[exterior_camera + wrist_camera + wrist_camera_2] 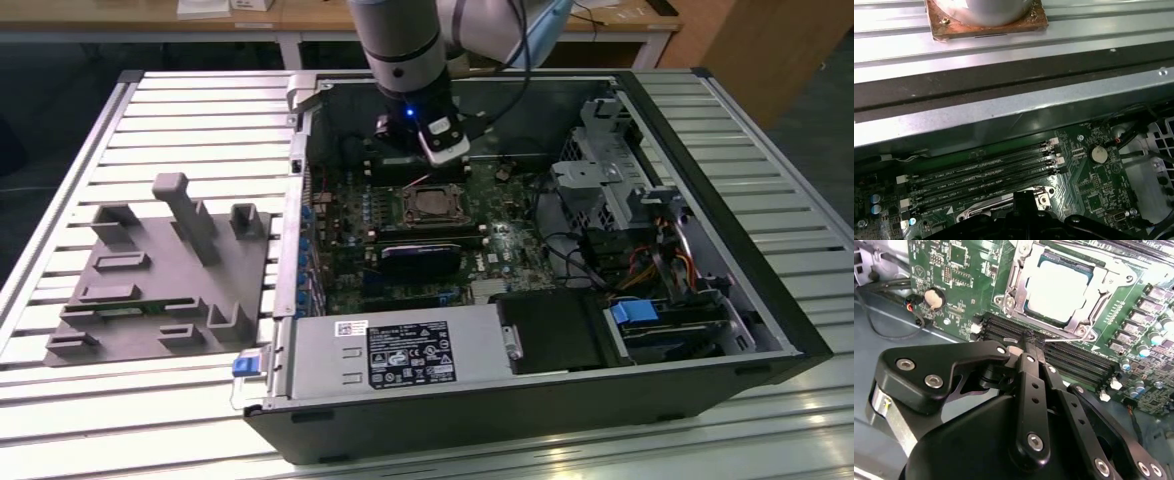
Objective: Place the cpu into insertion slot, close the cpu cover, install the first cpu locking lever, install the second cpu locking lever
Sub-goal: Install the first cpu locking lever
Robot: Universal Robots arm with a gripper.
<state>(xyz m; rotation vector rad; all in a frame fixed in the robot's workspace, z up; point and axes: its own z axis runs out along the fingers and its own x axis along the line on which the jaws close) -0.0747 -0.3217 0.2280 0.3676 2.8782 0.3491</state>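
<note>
The cpu (1056, 287) lies flat in the insertion slot (430, 205) on the green board, its pale metal top showing. The silvery cpu cover (1102, 279) lies down around it as a frame. My gripper (1032, 341) is shut, and its black fingertips sit at the socket's edge beside the memory slots. A thin locking lever rod (1074, 347) runs away from the tips along that edge; whether the tips touch it I cannot tell. In the exterior view my gripper (445, 152) hangs inside the open case just behind the socket. A socket corner (1042, 198) shows in the first wrist view.
Long black memory slots (1079, 362) lie beside the socket. A coin battery (935, 297) and loose cables are nearby. The case wall (1004, 120) rises close behind. A power supply (387, 355) and drive cage (627, 190) fill the case. A grey fixture (160, 270) stands on the table.
</note>
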